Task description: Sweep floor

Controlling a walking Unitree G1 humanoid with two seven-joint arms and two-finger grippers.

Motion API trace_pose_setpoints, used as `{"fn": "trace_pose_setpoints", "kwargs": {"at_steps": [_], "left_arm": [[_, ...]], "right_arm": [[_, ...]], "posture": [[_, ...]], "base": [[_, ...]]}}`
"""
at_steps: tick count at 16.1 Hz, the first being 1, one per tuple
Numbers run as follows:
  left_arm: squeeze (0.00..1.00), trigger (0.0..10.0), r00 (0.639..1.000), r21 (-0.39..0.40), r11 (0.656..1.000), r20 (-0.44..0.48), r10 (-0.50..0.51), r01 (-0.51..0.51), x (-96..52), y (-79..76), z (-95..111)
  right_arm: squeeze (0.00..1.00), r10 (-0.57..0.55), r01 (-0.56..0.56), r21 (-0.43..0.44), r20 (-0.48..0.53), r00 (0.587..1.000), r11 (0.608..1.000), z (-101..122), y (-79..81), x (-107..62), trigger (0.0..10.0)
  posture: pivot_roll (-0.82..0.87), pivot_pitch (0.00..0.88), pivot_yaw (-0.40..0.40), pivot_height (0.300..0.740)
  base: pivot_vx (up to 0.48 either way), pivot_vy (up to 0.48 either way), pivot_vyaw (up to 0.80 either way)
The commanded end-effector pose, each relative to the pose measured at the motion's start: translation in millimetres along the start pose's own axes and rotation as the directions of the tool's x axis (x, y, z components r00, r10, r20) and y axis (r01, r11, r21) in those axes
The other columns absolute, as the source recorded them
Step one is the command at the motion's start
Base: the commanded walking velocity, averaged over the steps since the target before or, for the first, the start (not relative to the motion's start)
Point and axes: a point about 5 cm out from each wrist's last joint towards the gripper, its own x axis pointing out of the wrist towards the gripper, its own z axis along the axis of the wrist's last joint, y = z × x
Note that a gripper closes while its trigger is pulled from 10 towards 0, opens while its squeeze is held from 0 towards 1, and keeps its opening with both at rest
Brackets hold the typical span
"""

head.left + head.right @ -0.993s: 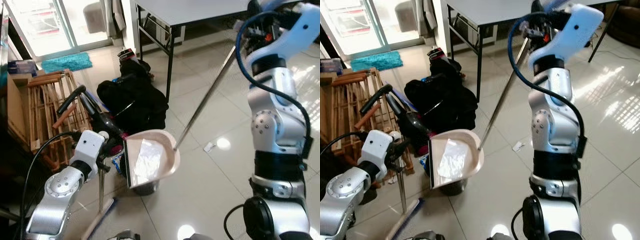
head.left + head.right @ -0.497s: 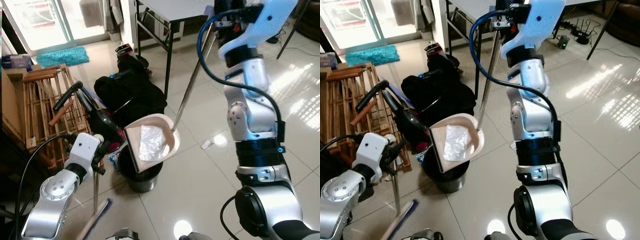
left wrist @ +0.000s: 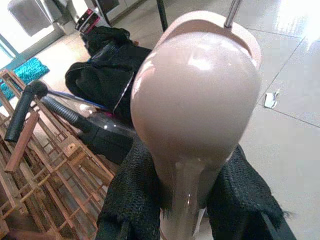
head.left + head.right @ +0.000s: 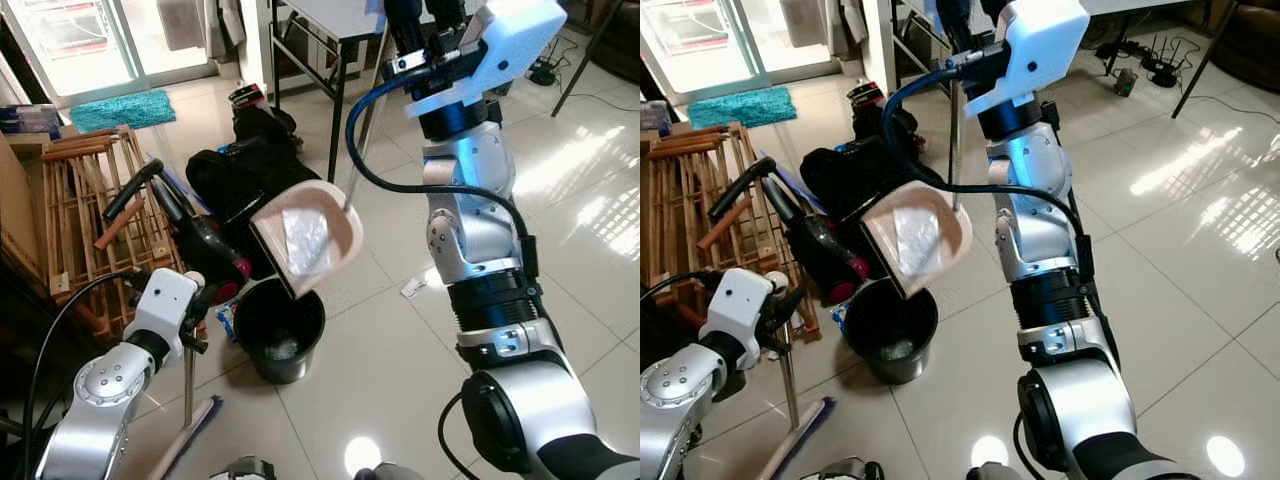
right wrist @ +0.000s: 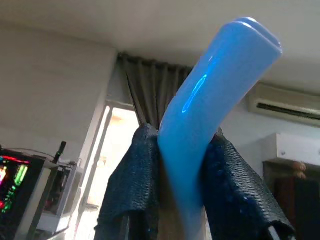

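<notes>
The right gripper point(image 5: 172, 200) is raised high, its fingers pressed against both sides of the blue handle point(image 5: 210, 105) at the top of the metal pole point(image 4: 362, 130). The pole runs down to the pink dustpan point(image 4: 308, 240), which hangs tilted in the air directly above the black bucket point(image 4: 278, 328), its open mouth facing down toward the bucket. A crumpled sheet of clear plastic point(image 4: 302, 240) lies inside the dustpan.

The left gripper point(image 3: 185, 200) is low at the robot's left side, its fingers clamped on a pink handle point(image 3: 180, 195); a thin metal shaft point(image 4: 188, 385) runs down from it to the broom head point(image 4: 190, 445) on the tiled floor point(image 4: 400, 340).

The bucket stands on the floor beside a black bag point(image 4: 255, 175), a vacuum cleaner point(image 4: 195, 235) and a wooden rack point(image 4: 85, 215). A small white scrap point(image 4: 411, 287) lies on the floor near the robot's right arm.
</notes>
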Motion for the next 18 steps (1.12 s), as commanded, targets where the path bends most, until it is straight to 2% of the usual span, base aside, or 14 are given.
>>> {"fn": "trace_pose_setpoints", "kwargs": {"at_steps": [1, 6, 10, 12, 18], "left_arm": [[0.00, 10.0, 0.999, 0.023, 0.999, 0.027, 0.029, -0.029, -2.6, 6.3, 9.2], [0.00, 10.0, 0.999, 0.024, 0.999, 0.019, 0.036, -0.036, -4.7, 7.0, 7.7], [0.00, 10.0, 0.998, 0.021, 0.998, 0.028, 0.056, -0.056, -3.7, 8.9, 10.2], [0.00, 10.0, 0.997, 0.020, 0.997, 0.030, 0.067, -0.068, -4.7, 12.1, 9.8], [0.00, 10.0, 0.997, 0.035, 0.997, 0.038, 0.065, -0.067, -3.5, 11.9, 13.2]], "right_arm": [[0.00, 0.066, -0.063, -0.040, 0.095, 0.993, 0.997, 13.5, 8.9, 12.7, 10.0], [0.00, 0.126, -0.124, -0.023, 0.157, 0.980, 0.992, 12.6, 23.5, 14.1, 10.0], [0.00, 0.160, -0.165, 0.012, 0.187, 0.969, 0.986, 8.0, 44.6, 10.3, 10.0], [0.00, 0.170, -0.177, 0.013, 0.208, 0.963, 0.984, 7.9, 52.0, 11.1, 10.0], [0.00, 0.211, -0.206, -0.047, 0.255, 0.944, 0.978, 10.8, 55.9, 16.1, 10.0]], "posture": [[-0.01, 0.120, -0.026, 0.740], [-0.01, 0.121, -0.040, 0.740], [0.01, 0.104, -0.061, 0.740], [0.01, 0.104, -0.047, 0.740], [0.02, 0.112, -0.056, 0.740]], "base": [[0.000, 0.000, 0.00], [0.000, 0.000, 0.00], [0.000, 0.000, 0.00], [0.000, 0.000, 0.00], [0.000, 0.000, 0.00]]}}
